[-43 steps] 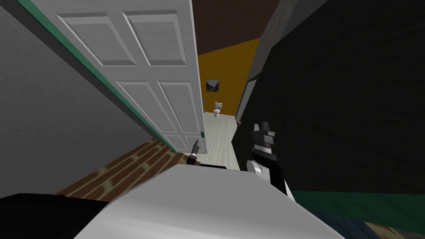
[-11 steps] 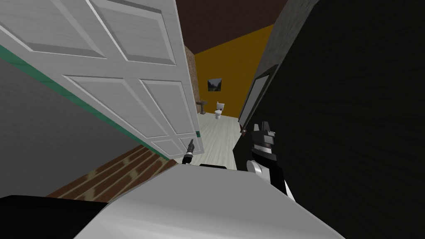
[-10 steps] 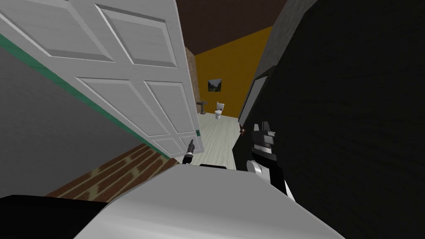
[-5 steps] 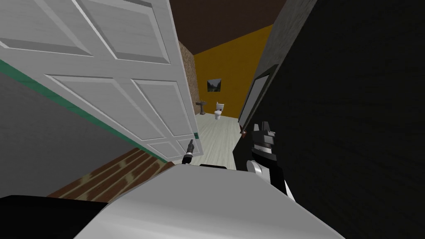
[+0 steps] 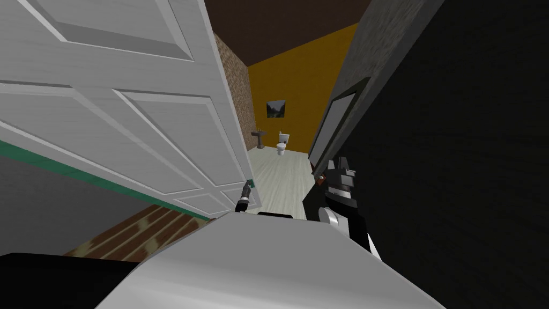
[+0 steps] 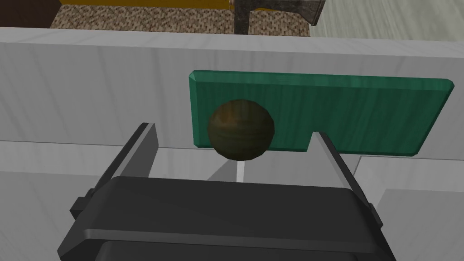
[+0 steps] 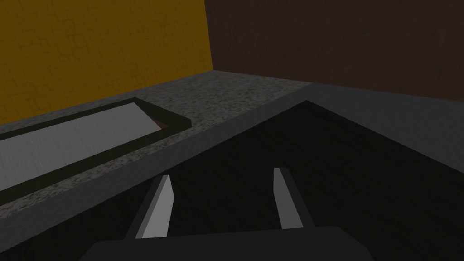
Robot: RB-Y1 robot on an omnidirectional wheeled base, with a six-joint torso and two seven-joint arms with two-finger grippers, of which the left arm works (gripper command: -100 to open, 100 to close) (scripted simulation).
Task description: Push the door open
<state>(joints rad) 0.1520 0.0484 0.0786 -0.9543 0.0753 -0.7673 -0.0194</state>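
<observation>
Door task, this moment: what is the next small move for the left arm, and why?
Probably press the left gripper forward into the door at the knob. Its fingers are open with the knob ahead between them, not gripped. The door stands only partly open, so the gap to the pale floor beyond looks narrow.
</observation>
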